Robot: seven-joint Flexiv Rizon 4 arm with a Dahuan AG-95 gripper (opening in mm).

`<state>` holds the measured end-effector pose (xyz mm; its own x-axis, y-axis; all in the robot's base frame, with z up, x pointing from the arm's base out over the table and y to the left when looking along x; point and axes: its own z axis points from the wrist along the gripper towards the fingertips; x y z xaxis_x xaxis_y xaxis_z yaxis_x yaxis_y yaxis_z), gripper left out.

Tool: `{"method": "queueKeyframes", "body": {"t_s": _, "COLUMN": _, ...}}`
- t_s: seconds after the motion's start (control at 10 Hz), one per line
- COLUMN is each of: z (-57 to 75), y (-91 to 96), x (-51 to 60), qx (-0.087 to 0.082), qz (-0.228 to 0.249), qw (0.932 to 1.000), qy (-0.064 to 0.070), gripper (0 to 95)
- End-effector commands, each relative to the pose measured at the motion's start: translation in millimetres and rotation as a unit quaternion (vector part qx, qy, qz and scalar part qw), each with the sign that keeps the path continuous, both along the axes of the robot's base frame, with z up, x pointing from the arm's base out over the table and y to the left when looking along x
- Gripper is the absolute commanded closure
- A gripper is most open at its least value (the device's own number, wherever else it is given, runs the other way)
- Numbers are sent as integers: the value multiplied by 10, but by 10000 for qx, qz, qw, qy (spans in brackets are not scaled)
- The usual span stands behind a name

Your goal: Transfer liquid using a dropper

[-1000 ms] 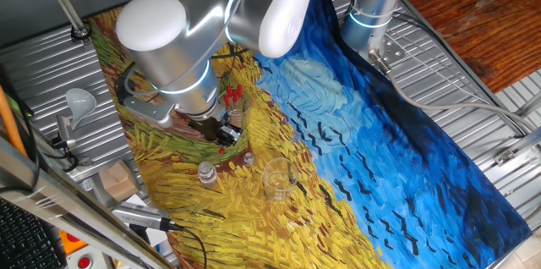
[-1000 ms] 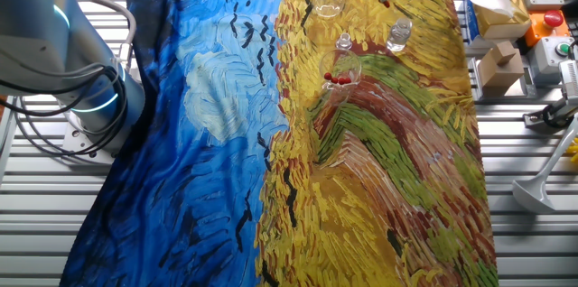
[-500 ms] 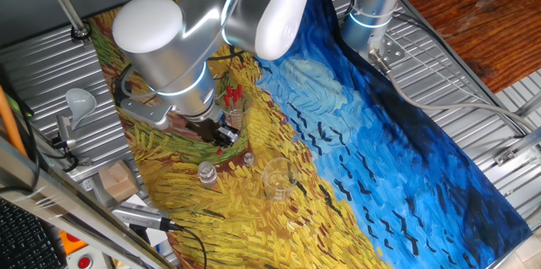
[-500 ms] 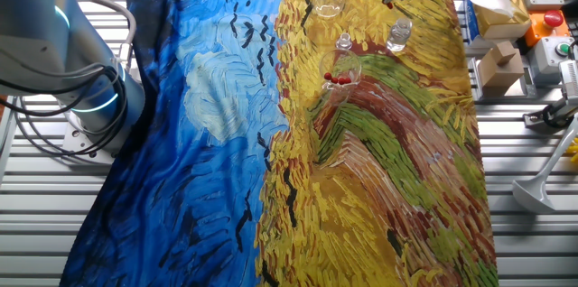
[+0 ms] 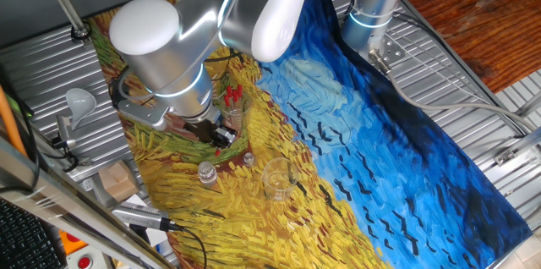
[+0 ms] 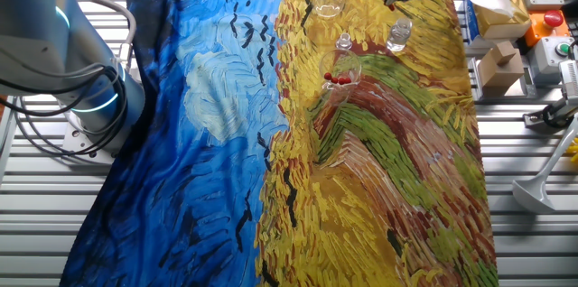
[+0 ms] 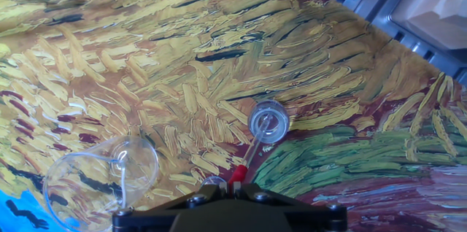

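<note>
The cloth (image 5: 355, 125) covering the surface (image 6: 524, 233) is painted in thick brush strokes: yellow and ochre wheat with green and maroon bands under the black claw (image 7: 232, 197), swirling blue and pale blue with black dashes farther from it. The dropper (image 7: 244, 165) in the claw is clear with a bright red bulb. Beside the claw, a clear beaker (image 5: 233, 107) holds more red bulbs. The arm (image 5: 211, 24) is silver-white with a pale blue ring.

Arm has shifted slightly toward the cloth's yellow-side edge, carrying the gripper (image 5: 221, 136) and its held dropper (image 7: 238, 173) closer to the small vial (image 5: 206, 172).
</note>
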<state>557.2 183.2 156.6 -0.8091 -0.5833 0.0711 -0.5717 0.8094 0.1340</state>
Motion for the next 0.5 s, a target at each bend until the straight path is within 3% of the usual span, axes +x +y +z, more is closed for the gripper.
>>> {"method": "queueKeyframes", "body": {"t_s": 0.1, "z": -5, "y": 0, "x": 18, "qx": -9, "qz": 15, "qw": 10000, "qy": 6, "gripper": 950}}
{"method": "queueKeyframes", "body": {"t_s": 0.5, "z": -41, "y": -11, "x": 70, "qx": 2, "qz": 27, "qw": 10000, "qy": -11, "gripper": 950}}
